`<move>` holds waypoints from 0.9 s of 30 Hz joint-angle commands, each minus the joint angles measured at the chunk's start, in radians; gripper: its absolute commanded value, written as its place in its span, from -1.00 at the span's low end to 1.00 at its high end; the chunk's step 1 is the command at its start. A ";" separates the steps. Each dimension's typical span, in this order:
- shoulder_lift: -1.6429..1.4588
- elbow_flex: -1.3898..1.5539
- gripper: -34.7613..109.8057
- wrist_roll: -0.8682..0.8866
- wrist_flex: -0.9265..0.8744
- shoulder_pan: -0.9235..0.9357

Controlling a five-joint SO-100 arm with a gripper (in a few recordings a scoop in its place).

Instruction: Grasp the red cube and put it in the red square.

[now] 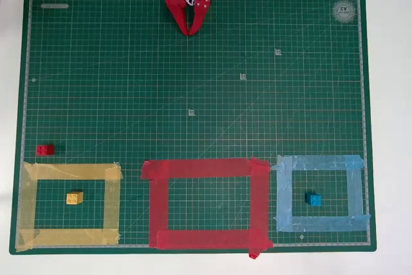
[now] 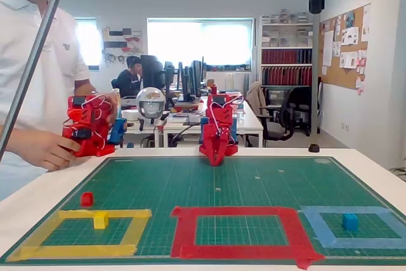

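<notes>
The red cube (image 1: 45, 150) (image 2: 87, 198) lies on the green mat at the left, just above the yellow tape frame's top left corner. The red square (image 1: 205, 203) (image 2: 241, 231) is a big red tape outline at the mat's front middle, with bare mat inside. My red gripper (image 1: 191, 30) (image 2: 216, 160) hangs at the mat's far edge, folded back, tips pointing down at the mat, fingers together with nothing between them. It is far from the cube.
A yellow block (image 1: 74, 198) sits inside the yellow tape frame (image 1: 69, 205). A blue block (image 1: 313, 199) sits inside the light blue tape frame (image 1: 320, 192). The green cutting mat (image 1: 193, 94) covers most of the white table. A person stands behind the table at the left.
</notes>
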State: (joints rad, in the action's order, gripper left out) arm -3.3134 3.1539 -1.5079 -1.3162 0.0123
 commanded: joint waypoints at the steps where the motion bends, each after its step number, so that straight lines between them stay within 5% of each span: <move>1: -0.037 0.006 -0.53 -0.005 -0.014 0.003; 14: 0.074 -0.195 -0.53 -0.006 0.051 0.025; 27: 0.807 -0.819 -0.53 -0.012 0.094 0.249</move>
State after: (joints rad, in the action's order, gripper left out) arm -2.6492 2.4958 -1.5079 -1.2548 0.1779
